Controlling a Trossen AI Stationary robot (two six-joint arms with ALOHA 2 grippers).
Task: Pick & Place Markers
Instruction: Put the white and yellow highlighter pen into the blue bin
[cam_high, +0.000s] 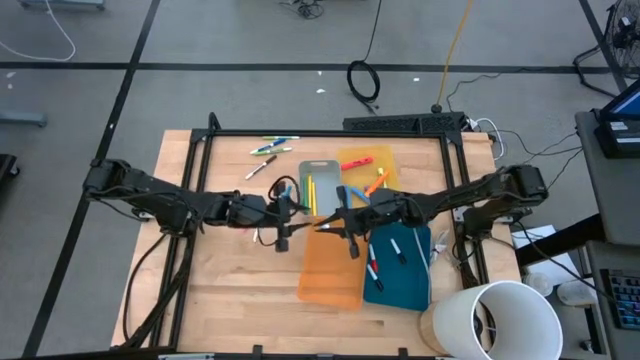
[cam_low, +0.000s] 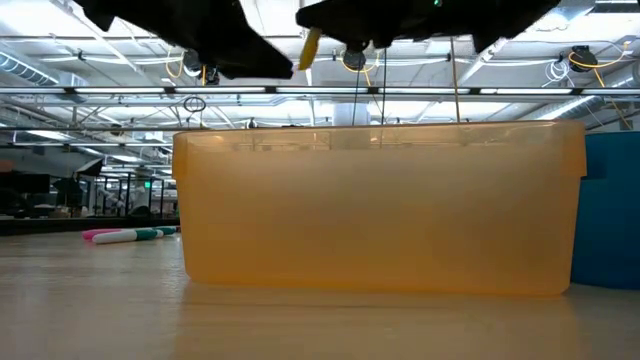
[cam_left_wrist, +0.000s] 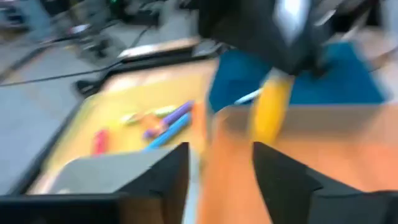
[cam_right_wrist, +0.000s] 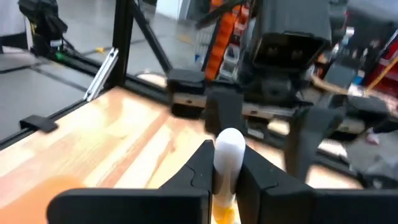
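A yellow marker (cam_left_wrist: 270, 109) with a white end (cam_right_wrist: 229, 144) hangs in the air above the far end of the orange tray (cam_high: 332, 268), and my right gripper (cam_right_wrist: 227, 155) is shut on it. My left gripper (cam_left_wrist: 221, 152) faces it from the table's left, open, with its fingers standing short of the marker. In the high view the two grippers, left (cam_high: 293, 212) and right (cam_high: 328, 224), meet at the table's middle. More markers lie in the yellow tray (cam_high: 365, 168), in the grey tray (cam_high: 318, 185), in the teal tray (cam_high: 400, 262) and loose on the wood (cam_high: 272, 147). My right gripper pinches the yellow marker between its two fingers. The marker's yellow end (cam_right_wrist: 229, 140) sticks out below the fingertips (cam_right_wrist: 205, 155), toward the left gripper. The fingers come about level from the table's right. The marker is lifted clear of the tray and the table.
A white cylinder (cam_high: 500, 320) lies at the near right corner. A dark frame (cam_high: 330, 132) runs round the work area. In the low view the orange tray's wall (cam_low: 380, 210) fills the middle, with loose markers (cam_low: 130, 236) on the wood to its left.
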